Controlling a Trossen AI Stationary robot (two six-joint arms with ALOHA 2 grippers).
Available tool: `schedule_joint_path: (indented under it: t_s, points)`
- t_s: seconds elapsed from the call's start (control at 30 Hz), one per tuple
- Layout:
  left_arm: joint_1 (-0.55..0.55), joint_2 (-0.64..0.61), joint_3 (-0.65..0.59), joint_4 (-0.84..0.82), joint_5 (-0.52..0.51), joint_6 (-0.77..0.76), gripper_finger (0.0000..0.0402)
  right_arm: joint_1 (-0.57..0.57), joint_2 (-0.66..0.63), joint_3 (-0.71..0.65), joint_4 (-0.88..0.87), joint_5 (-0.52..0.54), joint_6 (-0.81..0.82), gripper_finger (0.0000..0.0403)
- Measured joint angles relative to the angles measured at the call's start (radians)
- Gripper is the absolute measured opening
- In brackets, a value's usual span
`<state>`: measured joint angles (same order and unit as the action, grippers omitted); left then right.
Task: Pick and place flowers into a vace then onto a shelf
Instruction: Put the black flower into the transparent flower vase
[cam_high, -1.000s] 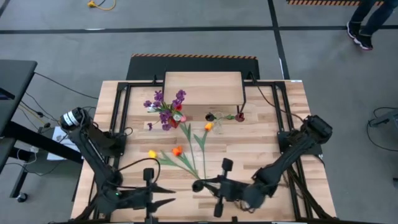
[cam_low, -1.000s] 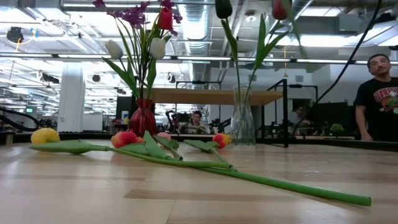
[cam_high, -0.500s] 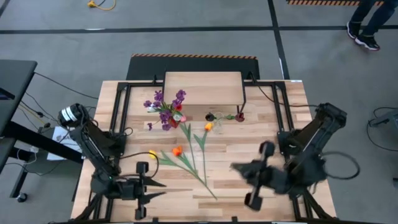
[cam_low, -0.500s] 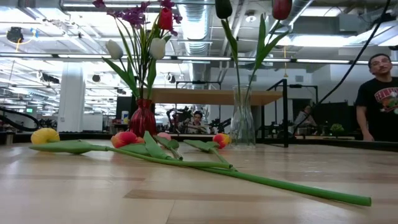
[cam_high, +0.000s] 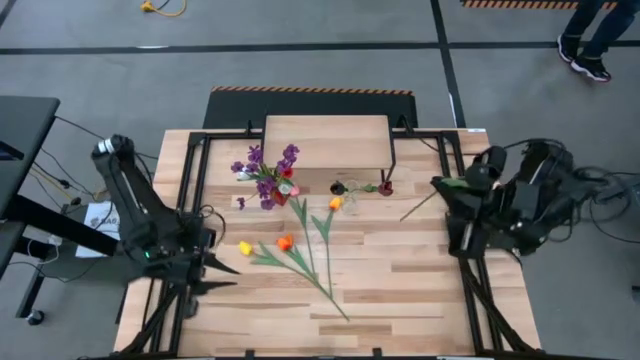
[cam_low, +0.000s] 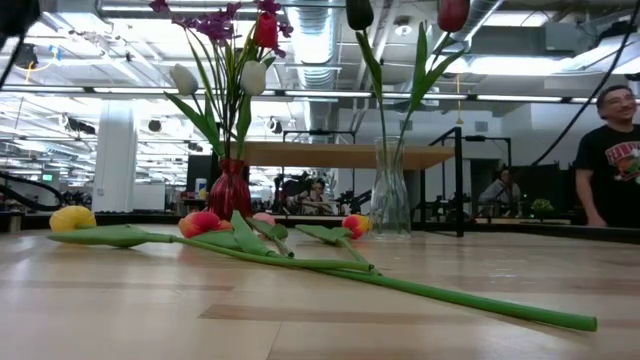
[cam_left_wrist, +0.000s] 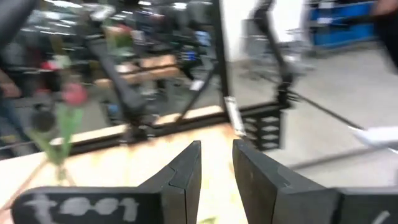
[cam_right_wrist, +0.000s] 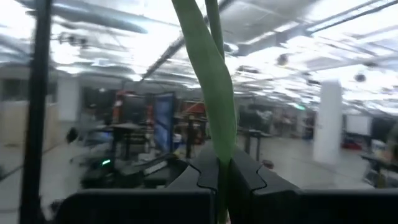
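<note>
Now | R gripper (cam_right_wrist: 219, 177) jaws clamped on green stem (cam_right_wrist: 208, 81) | L gripper (cam_left_wrist: 216, 171) jaws slightly apart | writing on L gripper

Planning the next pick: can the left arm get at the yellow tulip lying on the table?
Probably yes: the left gripper is open, holding nothing, beside the yellow tulip, with bare tabletop between them.

Plank table (cam_high: 420, 290) — shelf (cam_high: 327, 141) at its far edge, red vase (cam_low: 229, 192), clear vase (cam_low: 390, 203), loose tulips (cam_high: 295, 252) lying mid-table
</note>
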<state>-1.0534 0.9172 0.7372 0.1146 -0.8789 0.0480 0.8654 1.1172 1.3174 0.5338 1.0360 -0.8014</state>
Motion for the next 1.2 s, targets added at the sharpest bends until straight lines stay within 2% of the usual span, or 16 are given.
schedule_joint_path:
  t_s: [0.13,0.27,0.37,0.47,0.6,0.7,0.8,0.97,1.2]
  points:
    - [0.048,-0.136,0.000,-0.091,0.182,0.059,0.0083,-0.093,-0.071,0.000,-0.245,-0.207,0.132,0.0001]
    - [0.075,-0.253,0.000,-0.125,0.299,0.188,0.0083,-0.238,-0.105,0.000,-0.319,-0.310,0.153,0.0001]
    - [0.086,-0.332,0.000,-0.189,0.346,0.243,0.0083,-0.377,-0.135,0.000,-0.350,-0.438,0.158,0.0000]
    - [0.094,-0.399,0.000,-0.257,0.356,0.256,0.0083,-0.568,-0.154,0.000,-0.387,-0.624,0.223,0.0000]
    - [0.095,-0.462,0.000,-0.314,0.355,0.258,0.0083,-0.878,-0.146,0.000,-0.476,-0.913,0.393,0.0000]
    - [0.095,-0.489,0.000,-0.330,0.344,0.260,0.0083,-1.099,-0.102,-0.005,-0.499,-1.133,0.533,0.0000]
    - [0.095,-0.503,0.000,-0.353,0.321,0.267,0.0083,-1.268,-0.036,-0.038,-0.453,-1.321,0.653,0.0000]
    - [0.095,-0.508,0.000,-0.364,0.287,0.267,0.0083,-1.419,0.100,-0.060,-0.346,-1.550,0.777,0.0000]
    - [0.095,-0.508,0.000,-0.393,0.283,0.236,0.0083,-1.493,0.249,-0.064,-0.234,-1.856,0.847,0.0000]
